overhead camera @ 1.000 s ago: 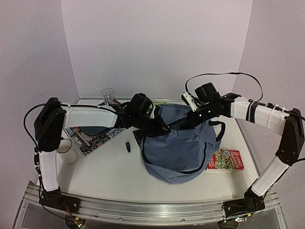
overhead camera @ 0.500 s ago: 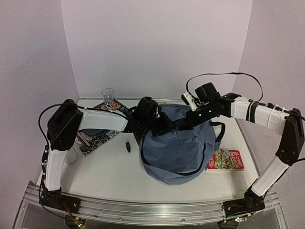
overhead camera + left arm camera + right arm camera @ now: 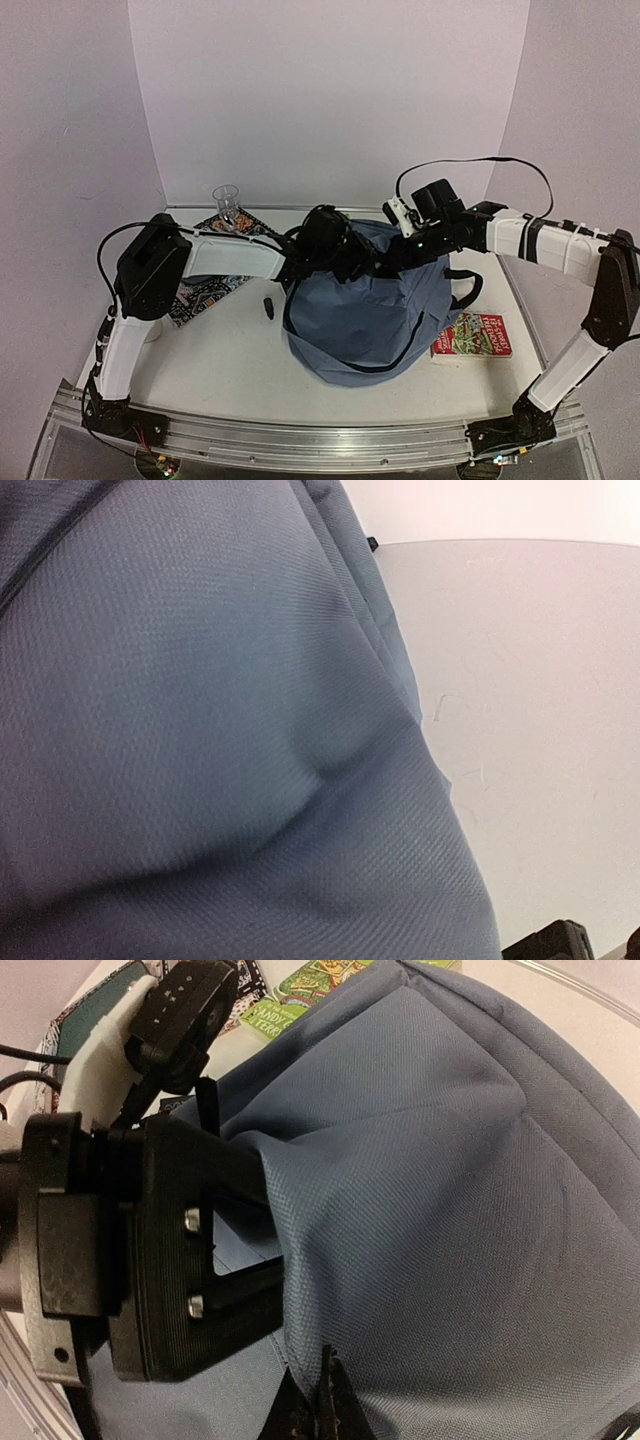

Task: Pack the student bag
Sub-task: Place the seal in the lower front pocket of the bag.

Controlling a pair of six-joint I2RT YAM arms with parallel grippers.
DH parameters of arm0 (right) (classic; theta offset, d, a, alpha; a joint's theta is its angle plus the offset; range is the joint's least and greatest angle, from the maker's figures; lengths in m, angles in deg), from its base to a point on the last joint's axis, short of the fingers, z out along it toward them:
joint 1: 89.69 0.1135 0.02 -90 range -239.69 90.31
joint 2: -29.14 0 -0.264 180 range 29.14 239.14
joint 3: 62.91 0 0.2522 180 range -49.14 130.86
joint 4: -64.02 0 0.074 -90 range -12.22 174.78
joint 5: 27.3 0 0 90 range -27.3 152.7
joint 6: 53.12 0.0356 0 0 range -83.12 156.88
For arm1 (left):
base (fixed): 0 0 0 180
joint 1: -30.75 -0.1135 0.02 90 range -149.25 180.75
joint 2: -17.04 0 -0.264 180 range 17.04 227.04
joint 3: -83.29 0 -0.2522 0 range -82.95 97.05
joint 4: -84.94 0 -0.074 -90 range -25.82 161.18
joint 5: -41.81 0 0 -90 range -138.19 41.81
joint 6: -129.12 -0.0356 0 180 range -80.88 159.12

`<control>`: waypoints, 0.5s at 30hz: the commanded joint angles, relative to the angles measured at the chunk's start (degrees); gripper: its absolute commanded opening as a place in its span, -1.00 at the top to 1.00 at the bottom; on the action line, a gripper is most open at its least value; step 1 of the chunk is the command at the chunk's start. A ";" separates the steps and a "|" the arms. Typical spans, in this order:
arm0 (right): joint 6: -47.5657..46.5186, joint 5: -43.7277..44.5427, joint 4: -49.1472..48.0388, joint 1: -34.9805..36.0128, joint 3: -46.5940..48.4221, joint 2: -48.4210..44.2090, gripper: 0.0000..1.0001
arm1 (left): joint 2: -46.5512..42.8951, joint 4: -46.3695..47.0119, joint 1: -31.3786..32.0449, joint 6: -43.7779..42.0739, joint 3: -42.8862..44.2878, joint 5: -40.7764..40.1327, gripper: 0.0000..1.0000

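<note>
Bag [image 3: 370, 320]: sits mid-bench [image 3: 220, 370], a rounded grey-blue heap, top drawn up toward the far side at the meeting point of both arms. Dark zipper line looping down the front. Black strap poking out on the right flank, toward a red book [image 3: 475, 335] lying flat just beside the bag's right edge.

Left pincer [image 3: 355, 262]: reaches in from the left and presses against the bag's upper rim. Seen from the right wrist: black body side-on, cloth bunched against it and pulled taut from there. Seen from its own wrist: nothing but grey-blue weave close up, creased in the middle, plus a strip of bare wall to the right. Cannot tell jaw width, nor any grip on the cloth.

Right pincer [image 3: 322, 1398]: comes in from the right over the bag's top, nearly nose to nose with the left one. Closed tight, tips together at the cloth, likely with a thin fold nipped between.

Elsewhere on the bench:
- Glass [image 3: 227, 200] upright near the far left corner.
- Patterned mat [image 3: 205, 292] flat under the left arm, partly hidden by it.
- Small dark object [image 3: 268, 306] between that mat and the bag, touching neither and too small to identify.
- Green book [image 3: 300, 995] just beyond the bag's far rim.
</note>
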 commanded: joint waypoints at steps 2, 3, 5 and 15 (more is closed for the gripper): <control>3.02 -2.83 0.42 0.83 -0.56 -3.01 1.00 | -0.38 3.67 -0.02 0.85 0.82 -3.04 -0.09; 2.99 -2.19 0.42 0.83 -0.50 -3.00 1.00 | -0.89 3.65 0.01 0.78 -0.14 -3.04 -0.15; 2.75 -1.03 0.47 0.85 -0.31 -2.92 1.00 | -2.40 3.60 0.02 0.20 -1.93 -3.16 -0.22; 1.14 3.15 0.47 0.74 -0.56 -0.92 1.00 | -16.59 -0.60 0.02 -10.46 -14.62 -8.67 -0.38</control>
